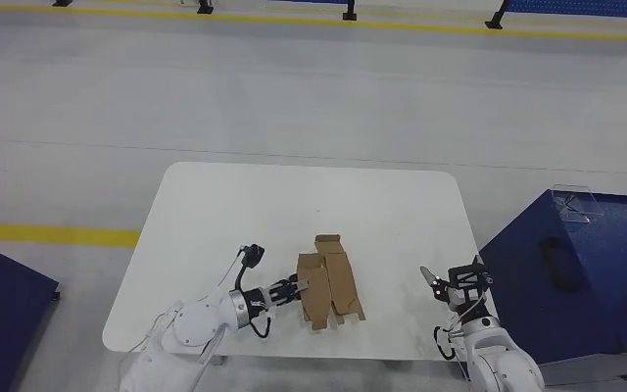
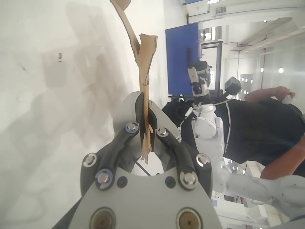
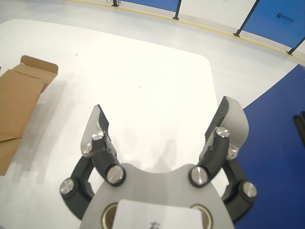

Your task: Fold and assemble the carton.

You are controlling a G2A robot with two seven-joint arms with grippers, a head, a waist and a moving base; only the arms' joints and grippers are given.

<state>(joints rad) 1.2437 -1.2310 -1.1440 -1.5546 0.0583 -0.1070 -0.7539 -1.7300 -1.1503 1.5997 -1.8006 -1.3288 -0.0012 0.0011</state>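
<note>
The flattened brown carton [image 1: 329,279] was held up above the white surface [image 1: 392,206], over the middle of the surface's near half, one end flap folded up. The left gripper [image 2: 144,101] sat over the same near half of the surface, its fingers pinched tight on the carton's edge. The right gripper [image 3: 162,106] hung at the surface's near right corner, fingers spread wide, holding nothing.

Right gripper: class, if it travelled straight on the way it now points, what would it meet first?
Probably the panels beyond the table: the open right gripper points about level, over the table, and the carton is held off to one side.
</note>
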